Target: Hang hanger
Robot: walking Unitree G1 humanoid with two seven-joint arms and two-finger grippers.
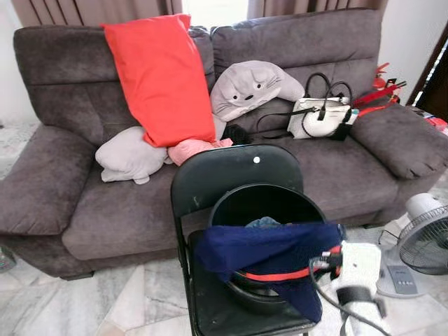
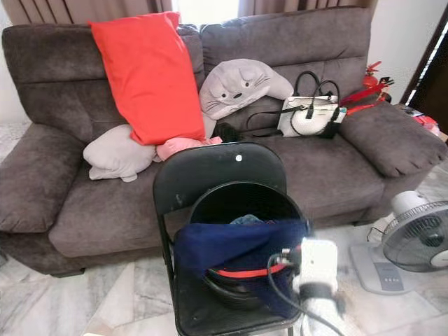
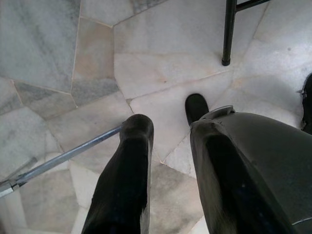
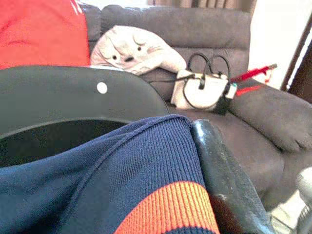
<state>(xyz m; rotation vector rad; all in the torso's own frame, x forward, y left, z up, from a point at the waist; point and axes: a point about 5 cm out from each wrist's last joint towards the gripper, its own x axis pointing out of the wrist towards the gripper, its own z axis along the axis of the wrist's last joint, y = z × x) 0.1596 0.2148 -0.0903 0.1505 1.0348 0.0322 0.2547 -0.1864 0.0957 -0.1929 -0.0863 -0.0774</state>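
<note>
A navy knit garment [image 1: 266, 248] with an orange-red stripe hangs over the front rim of a black bucket [image 1: 241, 203]. The bucket stands on the seat of a black folding chair [image 1: 224, 171]. My right arm, with its white wrist [image 1: 358, 269], reaches in from the lower right to the garment's edge. In the right wrist view my right gripper [image 4: 161, 195] is shut on the navy garment; one black finger [image 4: 229, 185] shows beside the cloth, and the other is hidden under it. My left gripper [image 3: 168, 165] hangs open over the marble floor with nothing between its fingers.
Behind the chair is a grey sofa [image 1: 63, 182] with a red cushion [image 1: 161, 77], a grey plush [image 1: 248, 87] and a white handbag [image 1: 320, 115]. A floor fan [image 1: 427, 241] stands at the right. A chair leg [image 3: 228, 34] and a metal rod [image 3: 63, 156] lie near my left gripper.
</note>
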